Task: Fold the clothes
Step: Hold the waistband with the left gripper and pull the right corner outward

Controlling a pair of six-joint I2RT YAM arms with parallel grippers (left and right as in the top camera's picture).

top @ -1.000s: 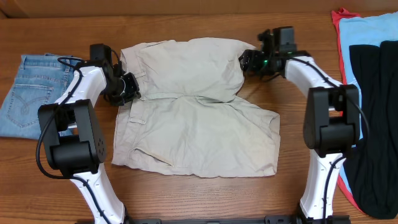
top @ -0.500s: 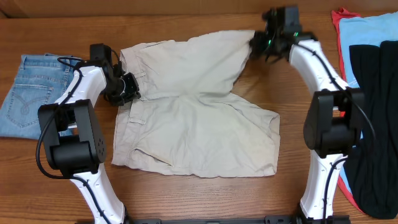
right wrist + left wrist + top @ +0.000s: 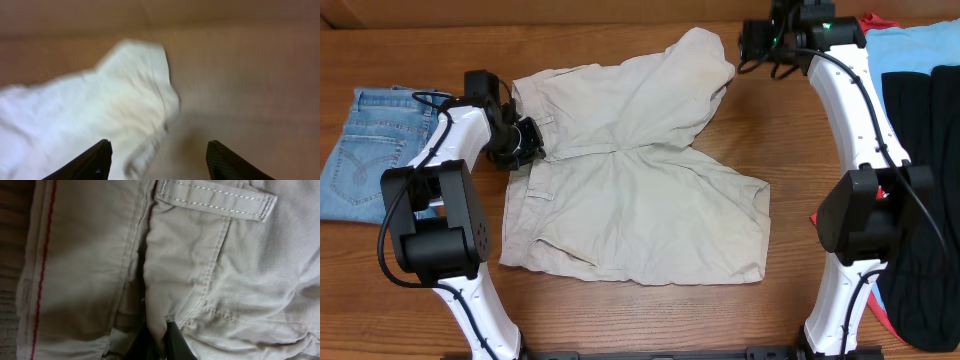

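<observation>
The beige khaki shorts (image 3: 640, 205) lie spread on the wooden table, waistband to the left. The upper leg (image 3: 695, 60) is bunched up toward the far edge. My left gripper (image 3: 525, 140) is shut on a fold of the shorts at the waistband; in the left wrist view the jaws (image 3: 161, 340) pinch the beige cloth (image 3: 210, 265) below a belt loop (image 3: 215, 202). My right gripper (image 3: 752, 45) is open and empty, just right of the bunched leg. In the blurred right wrist view its fingers (image 3: 157, 160) stand wide apart above the leg's end (image 3: 115, 95).
Folded denim-blue jeans (image 3: 370, 140) lie at the far left. At the right edge a black garment (image 3: 925, 170) lies on light-blue (image 3: 910, 50) and red (image 3: 868, 40) cloth. Bare wood (image 3: 790, 150) shows between the shorts and that pile.
My right gripper moved up and to the right, away from the upper leg's end, still open. The leg now lies bunched farther back. The left arm has not moved.
</observation>
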